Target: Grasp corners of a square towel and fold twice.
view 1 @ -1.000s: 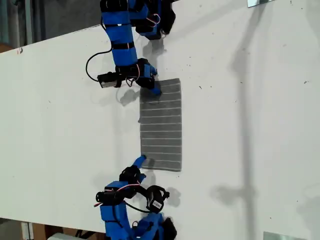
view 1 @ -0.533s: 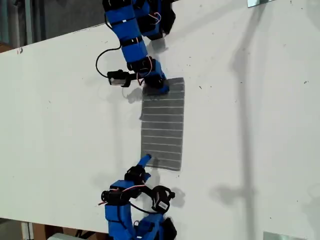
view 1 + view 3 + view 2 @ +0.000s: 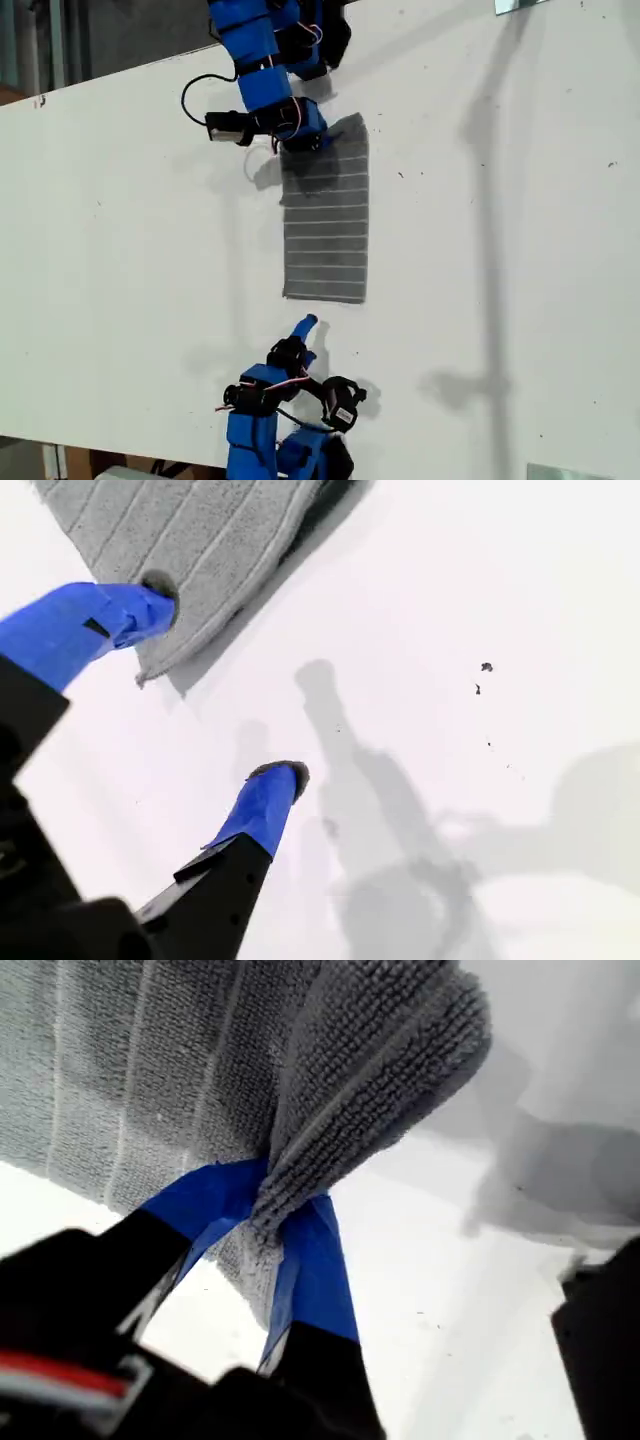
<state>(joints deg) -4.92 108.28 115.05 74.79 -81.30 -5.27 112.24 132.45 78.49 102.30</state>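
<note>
The grey striped towel (image 3: 326, 235) lies as a long rectangle on the white table (image 3: 120, 230). My first gripper (image 3: 301, 139) is shut on the towel's corner (image 3: 380, 1070) nearest the exterior view's top, and the cloth bunches up between its blue fingers (image 3: 310, 1260). That gripper (image 3: 268, 1202) holds the corner lifted off the table. My second gripper (image 3: 306, 325) is open just below the towel's other end in the exterior view. In the second wrist view the gripper (image 3: 218, 690) holds nothing, and one fingertip (image 3: 145, 605) hovers by the towel's hemmed corner (image 3: 160, 660).
The two blue arms stand at the exterior view's top and bottom, with a black cable (image 3: 192, 95) looping beside the top one. Bare white table spreads to both sides of the towel. Metal brackets (image 3: 520, 5) sit at the table's corners on the exterior view's right.
My first gripper has pulled the towel toward the exterior view's top. The towel's lower end has slid away from my second gripper, which now stands clear of the cloth.
</note>
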